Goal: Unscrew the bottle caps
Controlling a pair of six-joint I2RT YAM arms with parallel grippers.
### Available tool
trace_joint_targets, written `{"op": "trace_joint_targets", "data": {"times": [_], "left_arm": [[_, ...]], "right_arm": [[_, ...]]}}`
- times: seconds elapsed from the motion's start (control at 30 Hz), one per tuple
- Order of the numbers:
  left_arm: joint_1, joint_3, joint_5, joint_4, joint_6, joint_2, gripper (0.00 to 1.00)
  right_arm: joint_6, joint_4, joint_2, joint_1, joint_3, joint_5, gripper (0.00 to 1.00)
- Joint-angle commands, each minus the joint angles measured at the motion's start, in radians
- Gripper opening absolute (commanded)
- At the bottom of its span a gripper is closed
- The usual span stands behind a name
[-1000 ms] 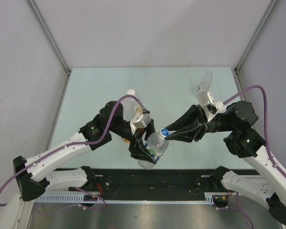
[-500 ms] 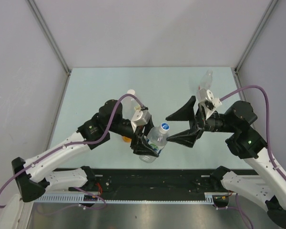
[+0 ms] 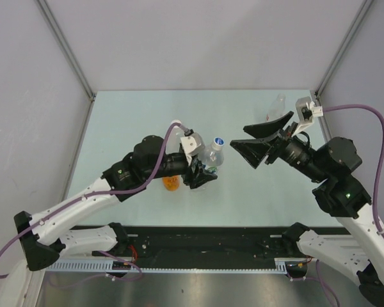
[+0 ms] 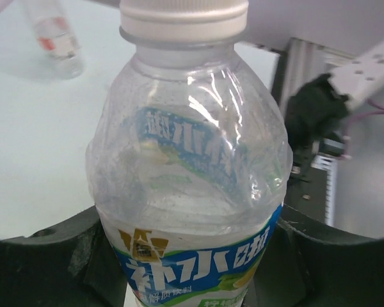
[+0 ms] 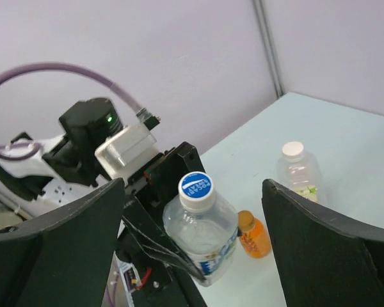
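My left gripper [image 3: 201, 173] is shut on the blue-label bottle [image 3: 211, 156] and holds it upright near the table's middle. In the left wrist view the bottle [image 4: 189, 173] fills the frame between the dark fingers [image 4: 45, 268]. Its bottle cap [image 3: 218, 141], blue on top with a white mark, sits on the neck [image 5: 196, 187]. My right gripper [image 3: 246, 142] stands wide open to the right of the cap, apart from it, and its fingers [image 5: 51, 256] hold nothing. A clear bottle with a white cap [image 5: 297, 167] stands behind.
A small orange bottle [image 3: 171, 183] sits on the table beside the held bottle, also seen from the right wrist [image 5: 253, 235]. A slim clear bottle [image 3: 278, 104] stands at the back right. Grey walls close in the table on three sides.
My right gripper has let go of the blue cap, opened wide and drawn back to the right. The left arm has carried the bottle farther onto the table and turned it upright.
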Motion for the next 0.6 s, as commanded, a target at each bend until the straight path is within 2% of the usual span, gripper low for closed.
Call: {"op": "trace_joint_targets", "data": {"times": [0.0, 0.2, 0.27, 0.43, 0.57], "left_arm": [[-0.064, 0.042, -0.374, -0.001, 0.049, 0.015, 0.00], [-0.148, 0.042, -0.686, 0.022, 0.064, 0.041, 0.00], [-0.168, 0.036, -0.744, 0.040, 0.073, 0.049, 0.00], [-0.194, 0.036, -0.817, 0.053, 0.073, 0.059, 0.00], [-0.202, 0.035, -0.812, 0.060, 0.076, 0.064, 0.00]], "right_arm": [[0.108, -0.047, 0.037, 0.056, 0.029, 0.224, 0.89], [0.159, -0.082, 0.102, 0.185, 0.029, 0.453, 0.85], [0.168, -0.087, 0.121, 0.219, 0.029, 0.511, 0.83], [0.173, -0.090, 0.148, 0.253, 0.029, 0.574, 0.78], [0.175, -0.089, 0.161, 0.261, 0.029, 0.603, 0.74]]}}
